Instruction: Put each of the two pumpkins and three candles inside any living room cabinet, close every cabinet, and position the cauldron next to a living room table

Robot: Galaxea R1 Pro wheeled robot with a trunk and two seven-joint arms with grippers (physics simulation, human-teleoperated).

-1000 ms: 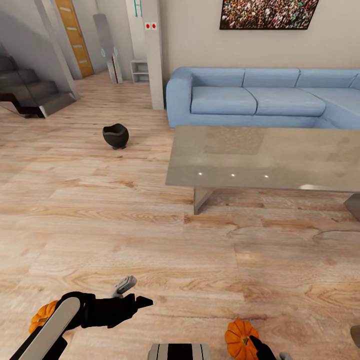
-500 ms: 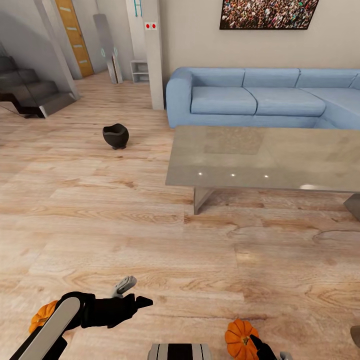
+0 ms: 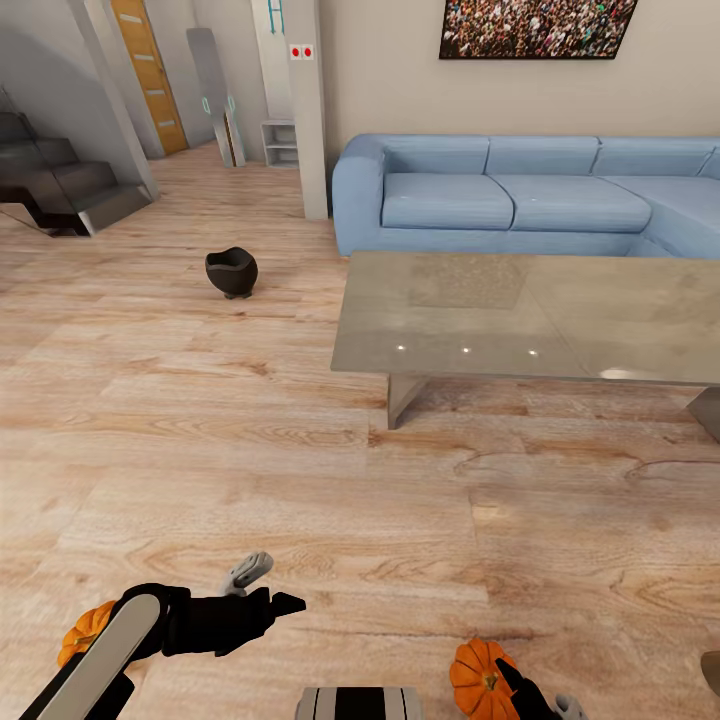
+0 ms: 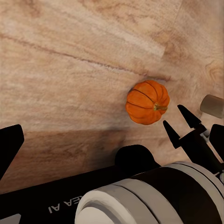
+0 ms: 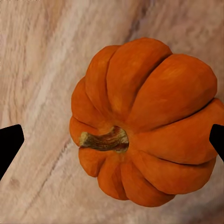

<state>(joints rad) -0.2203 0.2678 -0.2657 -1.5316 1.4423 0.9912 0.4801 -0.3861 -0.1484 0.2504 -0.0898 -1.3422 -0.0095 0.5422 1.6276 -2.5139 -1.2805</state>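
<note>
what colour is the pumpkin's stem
Brownish tan, against the bright-orange pumpkin; the right wrist view shows it best.

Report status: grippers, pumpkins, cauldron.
Right gripper open, straddling a pumpkin on the floor, no contact. Left gripper open, empty; second pumpkin beside that arm. Cauldron on floor, apart from table. Nothing blocking.

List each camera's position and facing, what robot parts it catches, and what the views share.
Head view: high, facing forward and down at floor, table, cauldron; both arms show.
Left wrist view: on the left arm, facing the floor; the right gripper shows beside a pumpkin.
Right wrist view: above that pumpkin, fingers either side.
Shared: the same pumpkin.
</note>
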